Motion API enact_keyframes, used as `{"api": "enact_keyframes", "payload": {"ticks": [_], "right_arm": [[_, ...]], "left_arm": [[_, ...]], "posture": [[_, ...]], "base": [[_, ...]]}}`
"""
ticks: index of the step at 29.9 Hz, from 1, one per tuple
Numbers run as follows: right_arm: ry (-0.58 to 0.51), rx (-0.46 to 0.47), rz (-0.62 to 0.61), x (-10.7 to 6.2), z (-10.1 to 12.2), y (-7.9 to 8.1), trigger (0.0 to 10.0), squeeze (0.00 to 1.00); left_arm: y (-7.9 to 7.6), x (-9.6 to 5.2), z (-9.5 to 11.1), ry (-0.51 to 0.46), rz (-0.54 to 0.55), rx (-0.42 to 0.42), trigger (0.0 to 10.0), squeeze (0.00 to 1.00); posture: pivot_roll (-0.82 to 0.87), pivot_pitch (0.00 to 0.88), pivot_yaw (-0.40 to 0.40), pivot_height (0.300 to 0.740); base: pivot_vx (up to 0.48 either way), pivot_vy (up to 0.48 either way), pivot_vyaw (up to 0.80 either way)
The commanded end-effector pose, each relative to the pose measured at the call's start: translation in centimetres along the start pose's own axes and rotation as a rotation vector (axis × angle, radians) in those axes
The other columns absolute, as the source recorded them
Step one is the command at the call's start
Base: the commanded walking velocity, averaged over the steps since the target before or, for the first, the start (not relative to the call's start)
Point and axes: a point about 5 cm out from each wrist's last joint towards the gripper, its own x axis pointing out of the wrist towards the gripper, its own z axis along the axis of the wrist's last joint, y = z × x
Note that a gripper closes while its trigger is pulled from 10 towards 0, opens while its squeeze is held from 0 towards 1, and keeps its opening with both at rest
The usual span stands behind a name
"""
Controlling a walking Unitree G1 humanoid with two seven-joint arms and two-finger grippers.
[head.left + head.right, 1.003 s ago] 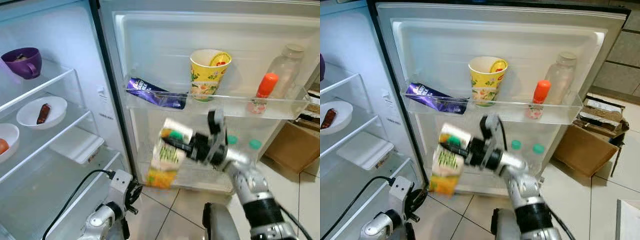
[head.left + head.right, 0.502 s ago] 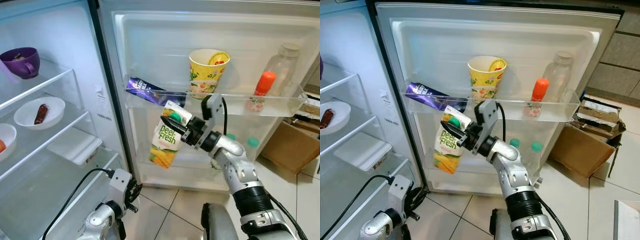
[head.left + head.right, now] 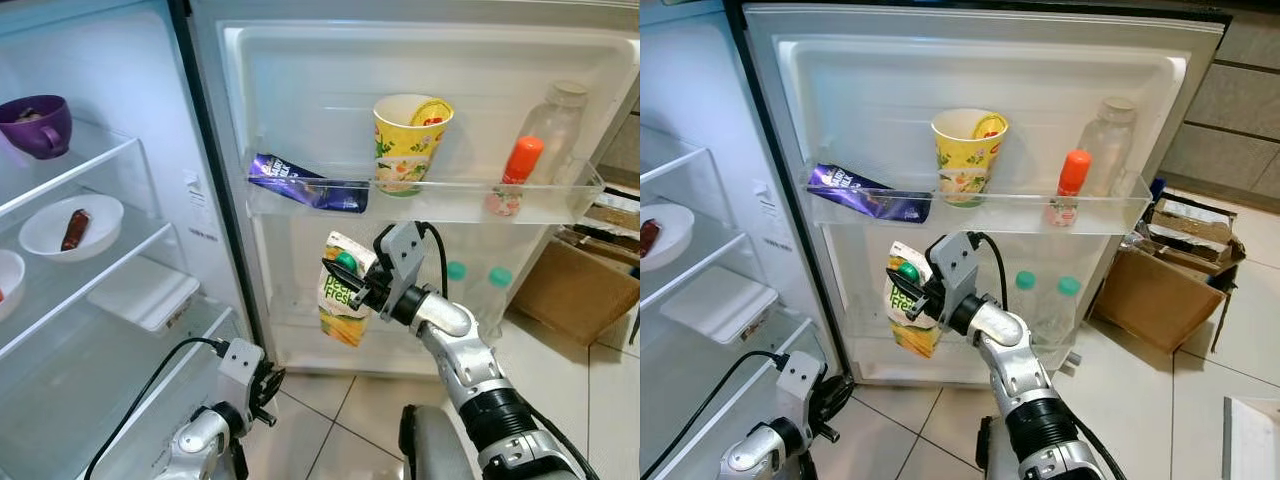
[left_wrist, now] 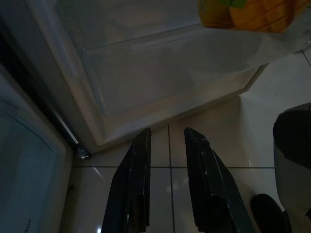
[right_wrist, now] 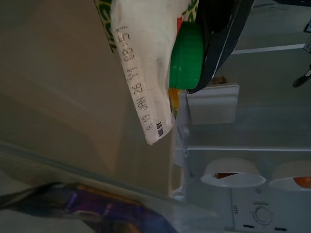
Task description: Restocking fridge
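Tiles lie nearest, below the idle left gripper (image 4: 165,160) with fingers narrowly apart. Beyond, the right gripper (image 3: 352,287), fingers clamped on the green-capped yellow-and-white juice carton (image 3: 344,303), has carried it upright toward the lower door shelf (image 3: 390,340), under the upper door rack (image 3: 420,200); placing looks imminent.

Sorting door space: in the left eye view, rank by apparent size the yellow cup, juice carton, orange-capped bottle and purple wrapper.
1. Yellow cup
2. Juice carton, though nearest the camera
3. Purple wrapper
4. Orange-capped bottle
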Motion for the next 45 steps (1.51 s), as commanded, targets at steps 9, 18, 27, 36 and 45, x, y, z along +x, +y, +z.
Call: {"api": "enact_keyframes", "payload": {"ticks": [9, 18, 27, 36, 45], "right_arm": [[0.051, -0.083, 0.079, 0.2, -2.1, 2.4, 10.0, 0.0], [0.137, -0.086, -0.054, -0.1, -3.7, 0.2, 10.0, 0.0], [0.159, 0.055, -0.112, -0.8, -4.8, -0.6, 10.0, 0.0], [0.168, 0.206, -0.181, -1.1, -5.8, -0.9, 10.0, 0.0], [0.156, 0.323, -0.314, -1.7, -5.8, -2.8, 10.0, 0.0]], "left_arm": [[-0.4, -0.1, -0.2, -0.008, -0.013, -0.005, 10.0, 0.0], [-0.4, 0.0, 0.0, -0.016, -0.016, 0.002, 10.0, 0.0], [-0.3, 0.1, 0.1, -0.019, -0.018, 0.004, 10.0, 0.0], [-0.3, 0.2, 0.3, -0.022, -0.018, 0.007, 10.0, 0.0], [-0.3, 0.2, 0.3, -0.021, -0.017, 0.006, 10.0, 0.0]], "posture": [[-0.04, 0.053, -0.044, 0.375], [-0.04, 0.055, -0.044, 0.375], [-0.04, 0.05, -0.039, 0.375], [-0.04, 0.047, -0.037, 0.375], [-0.04, 0.045, -0.036, 0.375]], "base": [[0.0, 0.0, 0.0], [0.0, 0.0, 0.0], [0.0, 0.0, 0.0], [0.0, 0.0, 0.0], [0.0, 0.0, 0.0]]}}
